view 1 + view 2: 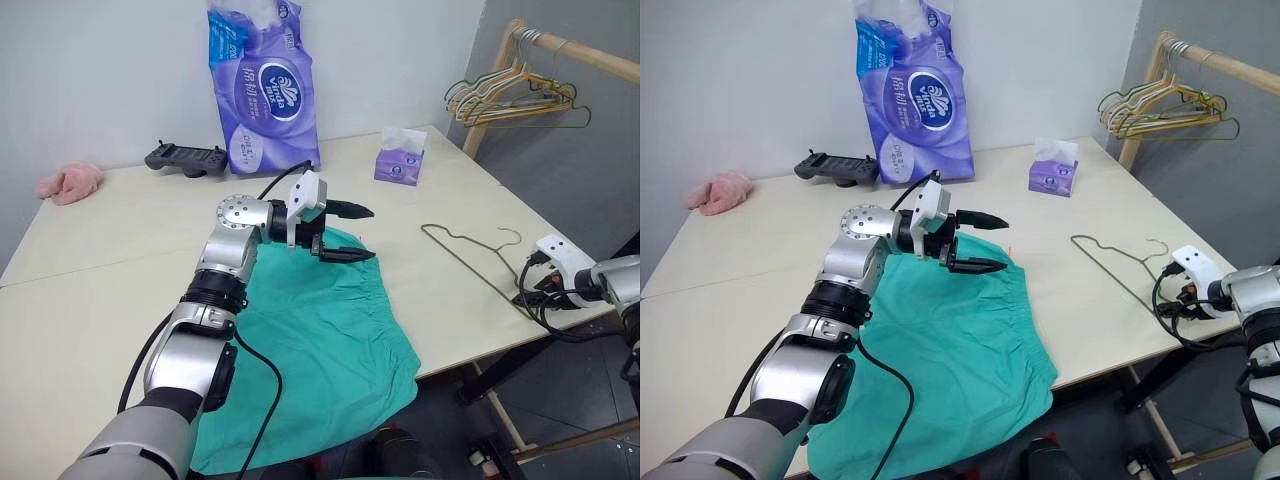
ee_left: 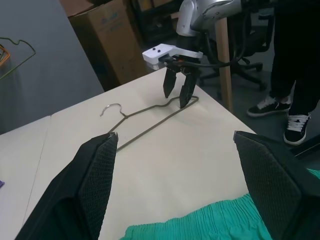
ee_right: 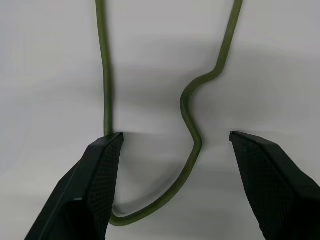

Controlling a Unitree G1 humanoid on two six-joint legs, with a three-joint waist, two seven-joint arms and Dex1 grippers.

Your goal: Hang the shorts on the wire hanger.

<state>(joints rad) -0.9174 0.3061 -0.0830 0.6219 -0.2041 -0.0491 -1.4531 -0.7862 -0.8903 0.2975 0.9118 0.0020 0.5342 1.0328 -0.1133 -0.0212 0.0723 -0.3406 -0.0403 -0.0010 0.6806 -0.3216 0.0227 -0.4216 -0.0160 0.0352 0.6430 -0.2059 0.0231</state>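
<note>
Lying flat, the teal-green cloth shorts [image 1: 320, 340] remain unhung; the thin olive wire hanger [image 1: 470, 255] seemingly rests ungripped between the right gripper's [image 2: 180, 90] spread fingers; left gripper [image 1: 345, 232] released.

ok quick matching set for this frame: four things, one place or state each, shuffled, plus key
1. shorts
2. wire hanger
3. tissue box
4. pink cloth

A. far left end of the table
B. flat on the table under the open right pincer
C. hanging over the table's near edge
D. small and purple, near the far right corner

Pairs: 1-C, 2-B, 3-D, 4-A
</note>
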